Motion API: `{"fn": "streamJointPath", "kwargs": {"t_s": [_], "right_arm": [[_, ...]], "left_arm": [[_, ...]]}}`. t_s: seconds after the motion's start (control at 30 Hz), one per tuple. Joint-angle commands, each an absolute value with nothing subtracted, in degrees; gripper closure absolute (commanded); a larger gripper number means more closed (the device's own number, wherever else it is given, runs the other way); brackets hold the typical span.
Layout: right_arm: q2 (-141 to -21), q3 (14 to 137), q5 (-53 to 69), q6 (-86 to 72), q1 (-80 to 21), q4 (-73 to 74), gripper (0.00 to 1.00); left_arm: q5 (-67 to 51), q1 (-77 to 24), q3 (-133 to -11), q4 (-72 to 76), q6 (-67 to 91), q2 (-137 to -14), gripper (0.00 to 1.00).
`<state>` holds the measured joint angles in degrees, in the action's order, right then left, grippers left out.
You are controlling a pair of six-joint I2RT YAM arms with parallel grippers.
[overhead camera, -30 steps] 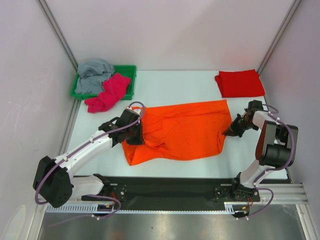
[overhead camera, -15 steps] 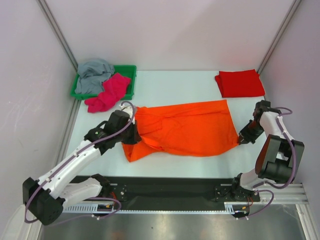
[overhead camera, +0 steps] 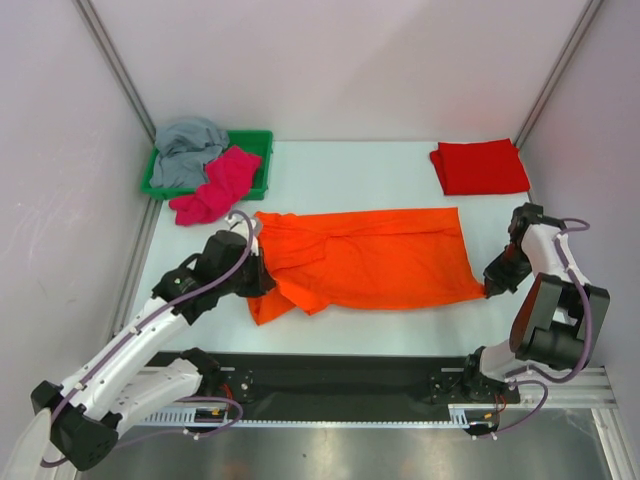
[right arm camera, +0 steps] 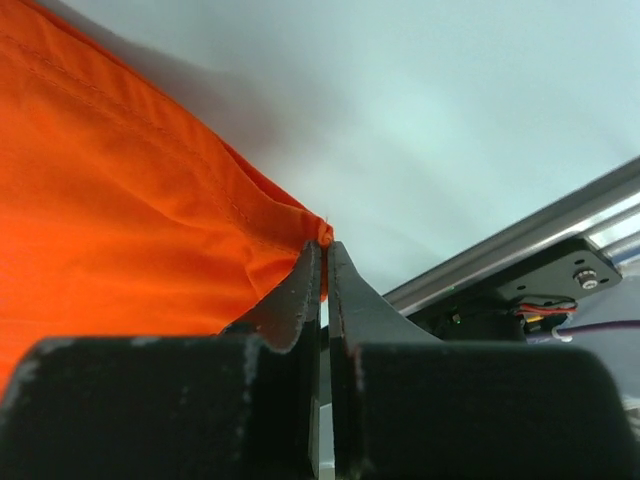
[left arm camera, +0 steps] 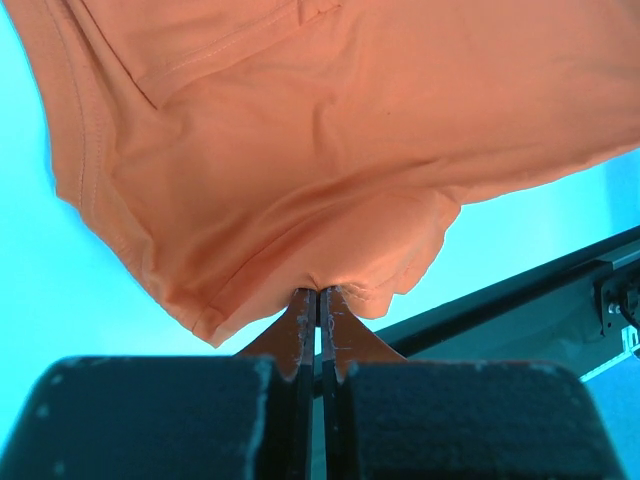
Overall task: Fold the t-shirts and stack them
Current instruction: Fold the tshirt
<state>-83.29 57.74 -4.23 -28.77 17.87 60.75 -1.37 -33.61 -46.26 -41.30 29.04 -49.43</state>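
Note:
A bright orange t-shirt (overhead camera: 370,258) lies stretched across the middle of the table. My left gripper (overhead camera: 262,278) is shut on its left edge; in the left wrist view the cloth (left arm camera: 280,150) hangs bunched from my closed gripper (left arm camera: 318,292). My right gripper (overhead camera: 489,287) is shut on the shirt's right front corner, which shows pinched in the right wrist view (right arm camera: 130,200) at my gripper (right arm camera: 322,245). A folded red t-shirt (overhead camera: 480,166) lies at the back right. A magenta pink t-shirt (overhead camera: 215,186) and a grey t-shirt (overhead camera: 188,148) lie crumpled at the back left.
A green plastic tray (overhead camera: 258,141) at the back left holds the grey shirt, with the pink one draped over its front rim. A black rail (overhead camera: 340,385) runs along the near table edge. White walls close in both sides.
Both grippers have pulled apart, left arm leftward and right arm toward the front right, stretching the orange shirt wider and flatter.

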Motion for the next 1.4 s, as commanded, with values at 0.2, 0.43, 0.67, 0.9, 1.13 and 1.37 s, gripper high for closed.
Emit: {"fn": "streamJointPath", "kwargs": {"t_s": [0.2,0.43,0.67,0.9,1.13,1.37], "right_arm": [[-90.4,67.0,-1.1,-23.4,16.3,56.2,1.0],[-99.5,78.9,-0.5,-21.6,13.5,57.4,1.0],[-109.2,87.5,2.1,-21.2,12.7,57.7,1.0],[-114.7,93.4,2.9,-20.0,11.0,58.4,1.0],[-119.4,99.2,3.5,-19.6,9.8,59.9,1.0],[-122.6,104.4,3.0,-18.9,9.2,61.6,1.0]], "left_arm": [[-0.3,-33.1,-56.2,-39.8,25.8,-56.7,1.0],[3.4,-32.2,-70.0,-41.0,22.2,-71.9,1.0],[3.4,-28.0,-81.3,-42.7,18.8,-86.6,1.0],[2.6,-23.1,-89.7,-43.8,17.5,-95.4,1.0],[1.1,-22.5,-94.0,-43.9,17.6,-100.4,1.0],[1.7,-21.9,-96.1,-43.7,17.3,-103.6,1.0]]}}
